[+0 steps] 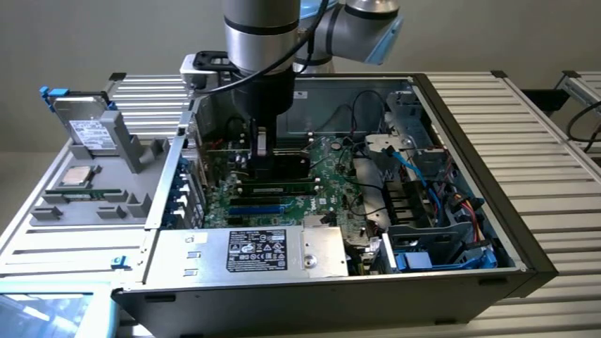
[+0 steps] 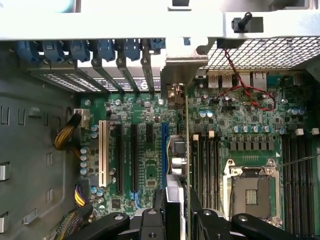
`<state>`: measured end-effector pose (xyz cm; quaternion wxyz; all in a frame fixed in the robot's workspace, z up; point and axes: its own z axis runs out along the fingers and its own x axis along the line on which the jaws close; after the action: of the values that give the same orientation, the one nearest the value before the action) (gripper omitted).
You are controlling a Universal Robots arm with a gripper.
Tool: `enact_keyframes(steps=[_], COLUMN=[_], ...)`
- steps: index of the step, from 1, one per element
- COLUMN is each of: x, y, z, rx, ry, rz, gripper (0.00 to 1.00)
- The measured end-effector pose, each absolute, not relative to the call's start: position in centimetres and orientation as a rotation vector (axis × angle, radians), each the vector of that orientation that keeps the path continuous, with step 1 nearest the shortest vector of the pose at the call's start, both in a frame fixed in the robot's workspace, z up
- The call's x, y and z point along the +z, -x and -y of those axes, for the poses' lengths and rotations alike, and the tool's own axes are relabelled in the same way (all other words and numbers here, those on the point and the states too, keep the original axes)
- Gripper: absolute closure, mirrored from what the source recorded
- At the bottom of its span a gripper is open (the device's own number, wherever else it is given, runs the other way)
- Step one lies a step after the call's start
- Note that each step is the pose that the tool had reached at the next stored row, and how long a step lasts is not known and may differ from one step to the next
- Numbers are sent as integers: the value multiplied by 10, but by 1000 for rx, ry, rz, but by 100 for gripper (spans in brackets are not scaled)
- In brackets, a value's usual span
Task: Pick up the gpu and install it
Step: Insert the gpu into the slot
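Gpu (image 2: 180, 155) edge-on, partly hidden by my gripper (image 2: 177, 205), which pinches it over the motherboard (image 2: 145, 150), exterior view's centre.

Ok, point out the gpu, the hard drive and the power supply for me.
gpu (image 1: 281, 167), exterior view, on its black cooler shroud.
hard drive (image 1: 91, 134), exterior view, on its white label.
power supply (image 1: 256, 250), exterior view, on its black label.
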<state>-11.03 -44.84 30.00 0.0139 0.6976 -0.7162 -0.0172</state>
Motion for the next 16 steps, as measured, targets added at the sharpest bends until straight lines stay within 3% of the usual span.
enact_keyframes(steps=[16], x=[279], y=[112], z=[462], rx=[-49], ry=[-2170], rz=[2228], gripper=[71])
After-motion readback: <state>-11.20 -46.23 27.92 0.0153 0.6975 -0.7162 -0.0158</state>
